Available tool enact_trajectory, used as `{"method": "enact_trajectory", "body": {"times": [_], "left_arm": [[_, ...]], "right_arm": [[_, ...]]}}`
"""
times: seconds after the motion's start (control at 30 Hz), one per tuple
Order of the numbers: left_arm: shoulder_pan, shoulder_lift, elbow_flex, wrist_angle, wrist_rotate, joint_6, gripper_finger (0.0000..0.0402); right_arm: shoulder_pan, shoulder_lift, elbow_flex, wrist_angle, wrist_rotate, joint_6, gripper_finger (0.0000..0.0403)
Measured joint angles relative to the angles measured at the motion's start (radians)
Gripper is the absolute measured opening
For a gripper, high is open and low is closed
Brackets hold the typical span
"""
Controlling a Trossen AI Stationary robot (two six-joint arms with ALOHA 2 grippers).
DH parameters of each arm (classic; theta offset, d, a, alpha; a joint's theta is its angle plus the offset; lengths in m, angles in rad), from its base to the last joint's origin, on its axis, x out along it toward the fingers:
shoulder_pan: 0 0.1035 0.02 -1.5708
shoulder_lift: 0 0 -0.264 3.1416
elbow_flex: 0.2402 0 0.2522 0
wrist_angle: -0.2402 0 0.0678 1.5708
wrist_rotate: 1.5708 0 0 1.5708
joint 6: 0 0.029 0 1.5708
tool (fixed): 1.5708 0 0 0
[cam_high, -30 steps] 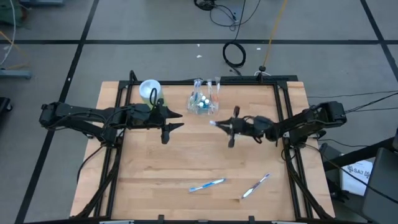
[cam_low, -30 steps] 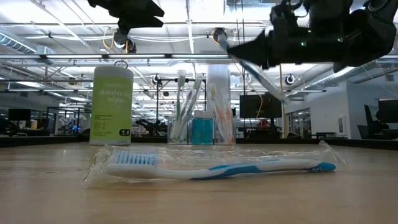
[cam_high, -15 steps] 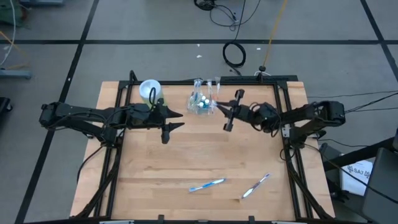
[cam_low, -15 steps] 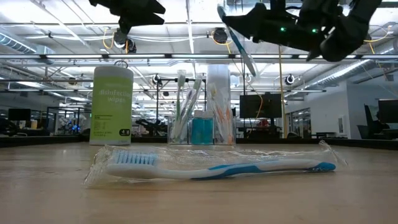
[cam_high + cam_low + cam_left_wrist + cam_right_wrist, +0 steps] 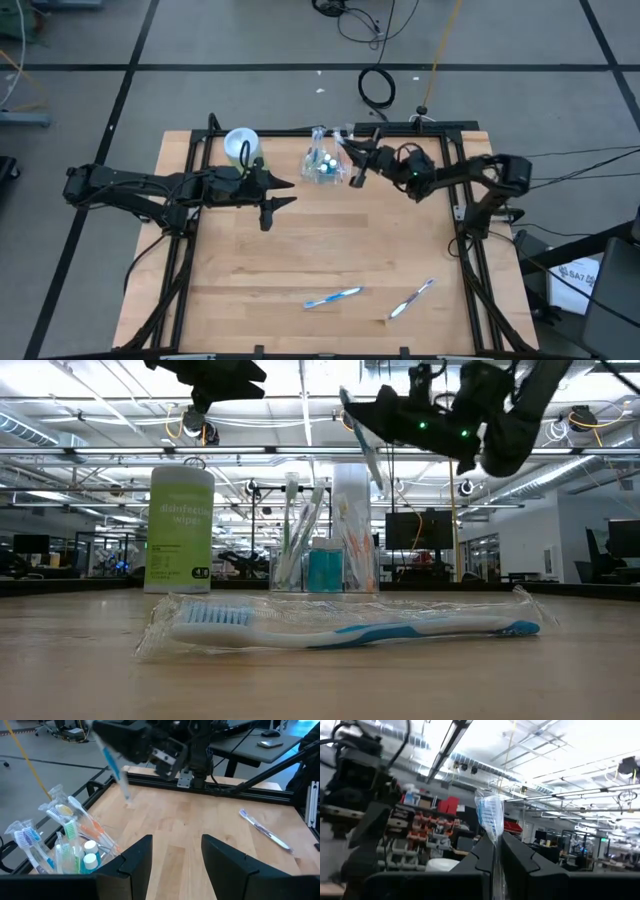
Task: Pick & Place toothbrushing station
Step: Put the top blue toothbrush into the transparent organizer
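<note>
The clear cup (image 5: 325, 167) stands near the table's far edge, holding several toothbrushes and white-capped blue tubes; it also shows in the low view (image 5: 325, 550) and the left wrist view (image 5: 65, 842). My right gripper (image 5: 356, 166) is just right of the cup, above the table, shut on a wrapped blue toothbrush (image 5: 364, 438). My left gripper (image 5: 276, 195) hovers left of the cup, open and empty (image 5: 172, 860). Two more wrapped toothbrushes (image 5: 332, 297) (image 5: 411, 298) lie flat near the front edge. My right gripper pinches the wrapped toothbrush between its two fingers (image 5: 485, 852). The bristle end in its clear wrap (image 5: 490, 817) sticks out past the fingertips. The fingers come from the table's right. The brush is lifted clear, steeply tilted, beside the cup's top (image 5: 116, 767).
A green canister with a pale lid (image 5: 242, 147) stands left of the cup, close to my left gripper. Black frame rails (image 5: 455, 180) run along the table's sides and far edge. Bare wood (image 5: 320, 240) lies between the cup and the two lying toothbrushes.
My right gripper has carried the toothbrush toward the far edge and leftward, from mid-table to just beside the cup. It has turned on the way, so the brush now stands steeper than before. It has stayed shut on it.
</note>
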Motion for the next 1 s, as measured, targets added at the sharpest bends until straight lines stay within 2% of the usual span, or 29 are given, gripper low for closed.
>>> {"method": "enact_trajectory", "body": {"times": [0.17, 0.37, 0.53, 0.83, 1.0], "left_arm": [[0.000, 0.000, 0.000, 0.001, 0.000, 0.002, 0.0177], [0.000, 0.000, 0.000, -0.003, 0.000, 0.002, 0.0177], [0.000, 0.000, 0.000, -0.018, 0.000, 0.002, 0.0177], [0.000, 0.000, 0.000, -0.030, 0.000, 0.001, 0.0177], [0.000, 0.000, 0.000, -0.031, 0.001, 0.000, 0.0177]], "right_arm": [[-0.025, 0.143, 0.079, 0.039, 0.022, 0.064, 0.0013], [-0.027, 0.276, 0.149, 0.041, 0.169, 0.078, 0.0013], [-0.027, 0.341, 0.152, 0.042, 0.286, 0.054, 0.0013], [-0.007, 0.395, 0.132, 0.042, 0.460, 0.044, 0.0013], [0.038, 0.384, 0.084, 0.042, 0.628, -0.055, 0.0013]]}}
